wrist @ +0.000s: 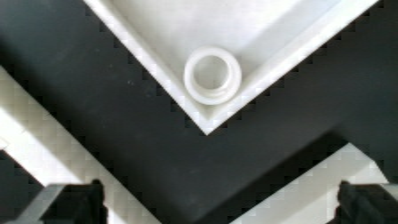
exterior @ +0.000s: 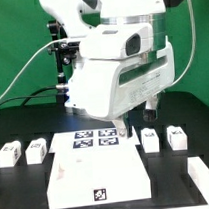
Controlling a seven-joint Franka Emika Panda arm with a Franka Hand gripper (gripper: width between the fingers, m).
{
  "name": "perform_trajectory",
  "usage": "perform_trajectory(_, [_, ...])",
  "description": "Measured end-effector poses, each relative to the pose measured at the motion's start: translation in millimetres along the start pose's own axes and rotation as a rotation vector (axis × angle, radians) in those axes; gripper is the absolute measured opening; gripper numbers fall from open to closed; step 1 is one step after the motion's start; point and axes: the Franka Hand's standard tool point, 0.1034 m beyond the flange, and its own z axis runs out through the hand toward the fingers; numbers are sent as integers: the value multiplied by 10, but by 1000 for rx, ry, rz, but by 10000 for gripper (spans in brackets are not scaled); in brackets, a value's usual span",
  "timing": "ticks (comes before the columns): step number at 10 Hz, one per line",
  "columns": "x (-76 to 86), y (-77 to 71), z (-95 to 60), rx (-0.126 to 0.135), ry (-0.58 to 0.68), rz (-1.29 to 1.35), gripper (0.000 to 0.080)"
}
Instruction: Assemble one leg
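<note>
**Hovering gripper [wrist: 217, 205], spread wide and empty**

On my wrist feed both fingers [wrist: 71, 203] stand far apart with nothing between them, above the square board's [wrist: 302, 30] corner and its round socket [wrist: 212, 76]. On the exterior feed the leg [exterior: 150, 140] lies on the black table [exterior: 27, 187] at 9 o'clock from the marker board [exterior: 95, 138], far from the gripper; they do not touch

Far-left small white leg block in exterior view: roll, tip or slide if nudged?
The small white oblong leg block has flat faces and lies low on the black table, so it probably slides, not rolls. It looks rigid and likely light. Smooth faces may slip in a grasp.
</note>
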Motion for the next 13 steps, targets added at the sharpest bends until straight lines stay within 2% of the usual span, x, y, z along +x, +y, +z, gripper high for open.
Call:
perform_trajectory(5, [-4,-5,5,1,-1,-40,650])
perform_trajectory(6, [-57,-79,22,-8,6,-117,650])
perform_trajectory(8, [-408,-267,110,-15,5,-403,650])
perform_trajectory(10, [-686,-293,178,-24,8,-600,650])
perform_trajectory(11, [-776,-271,211,-22,7,-716,650])
perform_trajectory(13, [-779,-266,217,-21,6,-717,650])
